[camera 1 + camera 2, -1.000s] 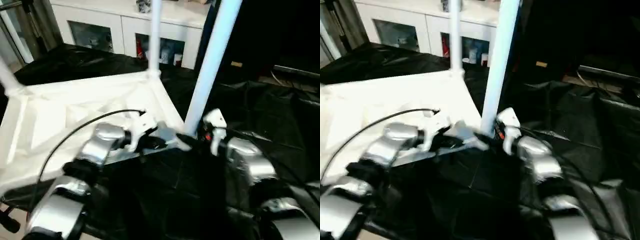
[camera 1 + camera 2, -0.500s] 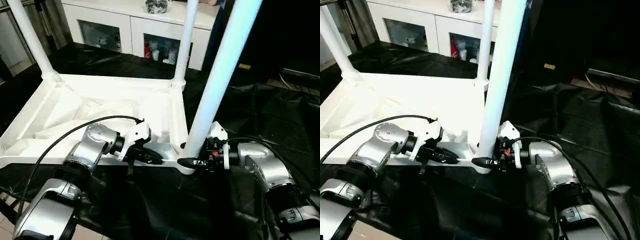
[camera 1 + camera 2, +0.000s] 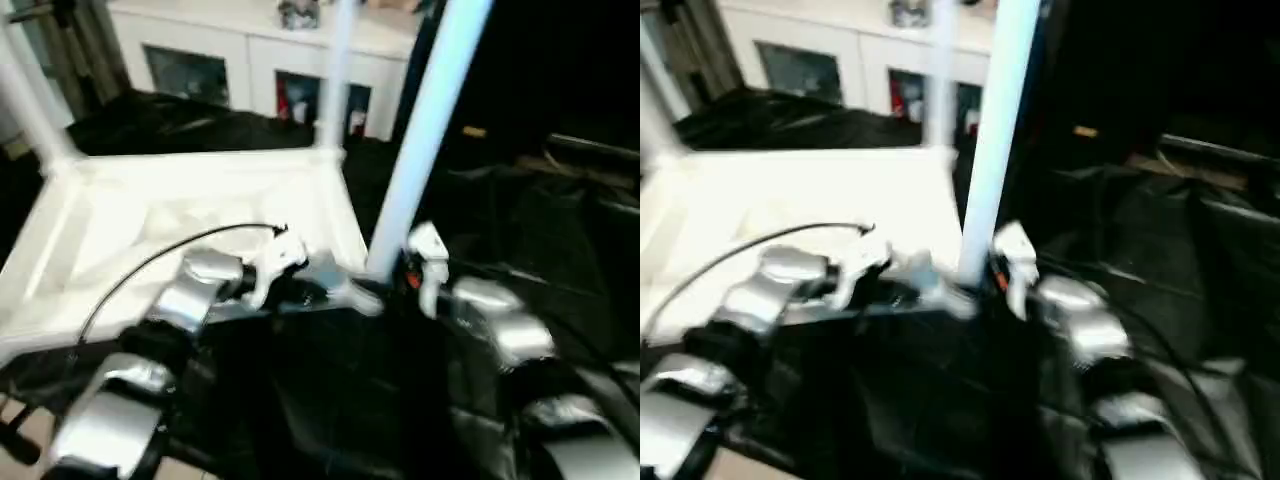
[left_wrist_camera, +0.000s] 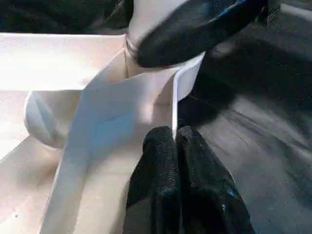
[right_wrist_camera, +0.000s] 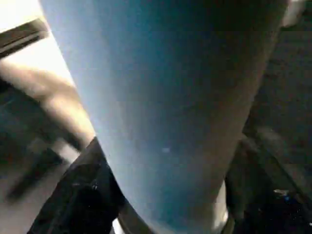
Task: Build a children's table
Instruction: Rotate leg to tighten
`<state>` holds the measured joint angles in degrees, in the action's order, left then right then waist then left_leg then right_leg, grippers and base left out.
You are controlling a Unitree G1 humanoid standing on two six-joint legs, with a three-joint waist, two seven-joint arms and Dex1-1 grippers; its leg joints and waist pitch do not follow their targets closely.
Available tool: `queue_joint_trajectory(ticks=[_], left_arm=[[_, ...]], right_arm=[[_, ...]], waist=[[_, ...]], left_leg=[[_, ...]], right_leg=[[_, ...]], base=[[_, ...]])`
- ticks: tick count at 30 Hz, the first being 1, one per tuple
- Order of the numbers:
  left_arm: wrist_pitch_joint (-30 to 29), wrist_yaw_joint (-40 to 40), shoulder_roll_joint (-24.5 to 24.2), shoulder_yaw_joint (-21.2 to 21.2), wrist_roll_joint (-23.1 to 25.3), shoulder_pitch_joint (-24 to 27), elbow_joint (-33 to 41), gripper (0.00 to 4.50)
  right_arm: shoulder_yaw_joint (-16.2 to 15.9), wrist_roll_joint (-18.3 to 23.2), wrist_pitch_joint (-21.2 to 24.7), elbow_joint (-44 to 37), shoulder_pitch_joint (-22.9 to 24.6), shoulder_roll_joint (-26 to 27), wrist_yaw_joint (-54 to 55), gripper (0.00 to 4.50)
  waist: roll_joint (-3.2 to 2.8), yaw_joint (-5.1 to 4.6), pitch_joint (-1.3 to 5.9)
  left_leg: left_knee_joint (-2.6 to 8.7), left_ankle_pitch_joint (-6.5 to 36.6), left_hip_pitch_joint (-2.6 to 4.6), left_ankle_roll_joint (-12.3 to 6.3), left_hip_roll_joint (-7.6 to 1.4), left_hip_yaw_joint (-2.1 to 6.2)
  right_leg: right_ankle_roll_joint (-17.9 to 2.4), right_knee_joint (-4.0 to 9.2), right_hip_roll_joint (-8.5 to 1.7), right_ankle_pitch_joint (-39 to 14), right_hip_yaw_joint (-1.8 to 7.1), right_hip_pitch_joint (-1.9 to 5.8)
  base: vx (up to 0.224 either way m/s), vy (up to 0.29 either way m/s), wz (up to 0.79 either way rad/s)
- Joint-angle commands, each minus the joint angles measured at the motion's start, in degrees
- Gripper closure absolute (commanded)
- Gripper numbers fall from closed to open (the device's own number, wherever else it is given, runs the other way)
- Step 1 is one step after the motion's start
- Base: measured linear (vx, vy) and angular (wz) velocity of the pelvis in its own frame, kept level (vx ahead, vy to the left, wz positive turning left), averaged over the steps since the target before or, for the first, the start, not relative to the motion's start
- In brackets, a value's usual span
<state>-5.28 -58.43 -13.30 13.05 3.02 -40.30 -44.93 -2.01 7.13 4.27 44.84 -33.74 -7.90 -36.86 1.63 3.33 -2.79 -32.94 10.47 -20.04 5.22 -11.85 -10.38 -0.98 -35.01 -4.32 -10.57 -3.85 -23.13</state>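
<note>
The children's table (image 3: 190, 215) lies upside down on the black-draped desk (image 3: 560, 230), legs up. The left end effector (image 4: 176, 141) is pinched together on its near rim wall. The right end effector (image 5: 161, 204) straddles the near corner leg (image 3: 425, 130), one finger each side; whether it clamps cannot be told.

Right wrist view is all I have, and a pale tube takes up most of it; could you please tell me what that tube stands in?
Observer: It is a table leg, upright in the near right corner socket of the upturned table top.
Operator: Thank you. Where is the left arm?
Observer: The left pincer is shut on the top's thin rim beside that socket.
Operator: Are other legs fitted?
Observer: Yes, a far right leg and a far left leg stand in the far corners.
</note>
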Motion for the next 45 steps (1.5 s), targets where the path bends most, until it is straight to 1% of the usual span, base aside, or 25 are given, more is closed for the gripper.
queue_joint_trajectory(ticks=[1,3,5,7,8,12,13,15,16,17,18,19,20,21,23,24,25,28,30,31,32,37,39,42,45], left_arm=[[-0.03,3.1,3.33,-1.53,-1.64,-2.53,1.46,4.5],[-0.24,7.39,5.81,-1.96,-1.39,-3.24,0.7,4.5],[0.1,7.88,6.91,-1.74,-1.4,-3.17,0.91,4.5],[0.43,6.98,7.03,-1.14,-1.37,-2.77,1.63,4.5],[0.48,6.6,6.94,-0.9,-1.4,-2.55,1.89,4.5],[0.95,5.4,6.33,-0.39,-1.31,-1.92,2.61,4.5],[1.58,4.01,5.3,-0.18,-1.13,-1.41,2.96,4.5],[1.93,2.99,4.48,-0.16,-1.1,-1.12,3.1,4.5],[2.11,1.96,3.99,-0.12,-1.3,-0.86,3.37,4.5],[2.37,0.08,3.19,0.04,-1.62,-0.48,3.82,4.5],[2.39,-0.08,3.13,0.06,-1.64,-0.45,3.85,4.5],[2.69,-2.55,2.08,0.45,-1.91,0.03,4.47,4.5],[2.7,-4.02,1.41,0.66,-2.08,0.26,4.79,4.5],[2.72,-5.09,0.93,0.8,-2.23,0.41,5.02,4.5],[2.93,-9.15,-0.65,1.23,-3.06,0.85,5.84,4.5],[2.93,-9.15,-0.65,1.23,-3.06,0.85,5.84,4.5],[3.26,-11.69,-1.5,1.48,-3.63,1.2,6.39,4.5],[3.13,-14.79,-2.62,1.79,-4.09,1.65,7.19,4.5],[3.05,-16.5,-3.49,1.94,-4.18,1.93,7.63,4.5],[2.97,-17.43,-3.95,1.97,-4.25,2.07,7.85,4.5],[2.89,-18.2,-4.25,2.04,-4.4,2.19,8.06,4.5],[2.08,-20.44,-5.36,2.4,-4.93,2.53,8.85,4.5],[2.07,-20.99,-5.67,2.52,-4.91,2.6,8.9,4.5],[2.0,-21.3,-5.73,2.44,-4.87,2.58,9.0,4.5],[1.82,-21.32,-5.78,2.43,-4.97,2.65,9.37,4.5]], right_arm=[[-1.02,-2.53,1.75,3.81,0.21,1.68,7.16,1.96],[0.16,-2.2,0.54,6.06,-1.07,4.64,11.05,1.96],[-1.04,-2.92,-1.37,6.21,-1.07,5.97,10.26,1.96],[-1.25,-2.56,-2.18,6.12,-1.03,6.64,8.81,1.96],[-1.08,-2.27,-2.38,6.26,-1.07,6.89,8.4,1.26],[-1.11,-1.87,-2.35,5.86,-1.12,6.86,6.81,1.2],[-1.81,-2.43,-3.18,5.54,-1.15,5.98,5.51,1.2],[-2.28,-2.61,-4.13,5.34,-1.16,5.07,3.65,1.2],[-2.54,-2.44,-4.31,4.97,-1.01,4.49,1.95,1.2],[-3.38,-2.39,-4.62,3.94,-0.59,3.12,-1.5,1.2],[-3.43,-2.39,-4.63,3.89,-0.57,3.05,-1.69,1.2],[-4.21,-2.24,-4.99,2.92,-0.03,1.92,-5.06,1.2],[-4.72,-1.9,-4.86,1.9,0.51,1.08,-7.97,1.2],[-5.14,-1.64,-4.67,1.0,0.97,0.34,-10.24,1.2],[-6.22,-0.93,-4.07,-1.96,2.24,-2.17,-16.03,1.2],[-6.22,-0.93,-4.07,-1.96,2.24,-2.17,-16.03,1.2],[-6.68,-0.3,-3.3,-3.45,2.95,-3.39,-19.36,1.2],[-7.48,-0.05,-2.72,-5.07,3.84,-5.15,-23.56,1.2],[-8.37,0.04,-2.37,-6.72,4.8,-6.66,-26.5,1.2],[-8.81,0.13,-2.09,-7.76,5.41,-7.49,-28.13,1.2],[-9.05,0.3,-1.64,-8.33,5.75,-8.0,-29.19,1.2],[-10.04,0.8,0.98,-9.94,6.69,-10.15,-33.93,1.2],[-10.36,1.09,2.36,-10.54,6.87,-10.61,-35.25,1.44],[-10.3,1.34,3.15,-10.92,6.91,-10.65,-35.6,1.55],[-10.23,1.47,3.69,-11.36,6.94,-10.33,-35.36,1.81]], waist=[[-0.08,0.16,3.19],[-0.14,0.13,3.3],[-0.13,0.29,3.48],[-0.13,0.35,3.49],[-0.07,0.34,3.52],[-0.21,0.31,3.38],[-0.12,0.29,3.36],[-0.21,0.33,3.33],[-0.03,0.27,3.37],[-0.06,0.3,3.38],[-0.05,0.31,3.39],[-0.03,0.26,3.45],[0.01,0.37,3.55],[-0.04,0.4,3.53],[0.04,0.46,3.47],[-0.01,0.61,3.47],[-0.08,0.73,3.41],[-0.11,1.11,3.32],[-0.13,1.49,3.3],[-0.05,1.89,3.31],[-0.07,2.04,3.36],[-0.08,2.24,3.35],[-0.01,2.37,3.35],[0.0,2.53,3.39],[0.01,2.6,3.42]], left_leg=[[3.98,13.64,0.2,0.26,-1.31,0.55],[3.83,12.85,0.18,-0.54,-1.32,0.38],[3.71,11.59,0.0,-1.16,-1.22,0.34],[3.66,10.31,-0.21,-2.23,-1.22,0.28],[3.63,10.17,-0.19,-2.57,-1.24,0.25],[3.72,11.41,-0.07,-2.74,-1.29,0.24],[3.75,11.89,-0.01,-2.64,-1.31,0.23],[3.79,12.28,-0.03,-2.55,-1.37,0.27],[3.74,12.02,-0.12,-2.62,-1.33,0.24],[3.74,11.84,-0.16,-2.77,-1.32,0.29],[3.7,11.43,-0.28,-3.2,-1.36,0.29],[3.65,10.76,-0.22,-3.51,-1.4,0.26],[3.5,9.87,-0.3,-4.05,-1.37,0.21],[3.47,9.69,-0.26,-4.32,-1.4,0.15],[3.45,9.55,-0.24,-4.88,-1.48,0.12],[3.45,9.53,-0.25,-5.0,-1.47,0.11],[3.47,9.5,-0.19,-5.07,-1.62,0.05],[3.52,10.6,-0.03,-4.67,-1.79,-0.03],[3.55,10.9,0.01,-4.27,-1.84,-0.02],[3.54,10.74,0.09,-4.13,-1.84,-0.01],[3.54,10.48,0.05,-4.09,-1.87,-0.01],[3.57,10.76,0.06,-3.78,-1.82,0.02],[3.54,10.43,-0.02,-3.8,-1.78,0.01],[3.52,10.2,0.02,-3.59,-1.78,0.02],[3.55,10.22,0.04,-3.29,-1.77,0.06]], right_leg=[[-10.31,5.08,-3.85,-19.07,2.63,2.56],[-10.92,4.93,-3.78,-16.1,2.74,2.51],[-11.11,4.7,-3.78,-13.83,2.68,2.8],[-11.91,4.36,-3.69,-10.4,2.68,2.99],[-12.24,4.28,-3.69,-9.7,2.67,3.03],[-12.49,4.48,-3.77,-11.08,2.69,2.98],[-12.31,4.59,-3.79,-11.98,2.7,2.94],[-12.12,4.63,-3.86,-12.7,2.71,2.91],[-12.09,4.57,-3.78,-12.26,2.7,2.99],[-12.2,4.5,-3.82,-11.91,2.7,3.09],[-12.35,4.42,-3.83,-11.1,2.71,3.2],[-12.76,4.3,-3.84,-9.94,2.73,3.14],[-13.16,4.11,-3.8,-8.23,2.74,3.29],[-13.45,4.04,-3.81,-7.45,2.76,3.19],[-14.13,3.9,-3.72,-6.62,2.67,3.24],[-14.15,3.89,-3.67,-6.68,2.63,3.33],[-14.27,3.9,-3.68,-6.71,2.64,3.25],[-14.37,4.01,-3.71,-8.41,2.59,3.06],[-13.99,4.04,-3.76,-9.44,2.63,3.04],[-13.61,4.09,-3.75,-9.56,2.66,3.07],[-13.7,3.96,-3.78,-8.88,2.69,3.03],[-13.61,4.01,-3.77,-9.62,2.63,3.01],[-13.48,3.99,-3.74,-9.42,2.64,3.04],[-13.35,3.99,-3.81,-9.76,2.62,2.99],[-13.21,4.0,-3.82,-10.01,2.59,2.99]], base=[[0.0,0.0,0.0],[0.0,0.0,0.0],[0.0,0.0,0.0],[0.0,0.0,0.0],[0.0,0.0,0.0],[0.0,0.0,0.0],[0.0,0.0,0.0],[0.0,0.0,0.0],[0.0,0.0,0.0],[0.0,0.0,0.0],[0.0,0.0,0.0],[0.0,0.0,0.0],[0.0,0.0,0.0],[0.0,0.0,0.0],[0.0,0.0,0.0],[0.0,0.0,0.0],[0.0,0.0,0.0],[0.0,0.0,0.0],[0.0,0.0,0.0],[0.0,0.0,0.0],[0.0,0.0,0.0],[0.0,0.0,0.0],[0.0,0.0,0.0],[0.0,0.0,0.0],[0.0,0.0,0.0]])
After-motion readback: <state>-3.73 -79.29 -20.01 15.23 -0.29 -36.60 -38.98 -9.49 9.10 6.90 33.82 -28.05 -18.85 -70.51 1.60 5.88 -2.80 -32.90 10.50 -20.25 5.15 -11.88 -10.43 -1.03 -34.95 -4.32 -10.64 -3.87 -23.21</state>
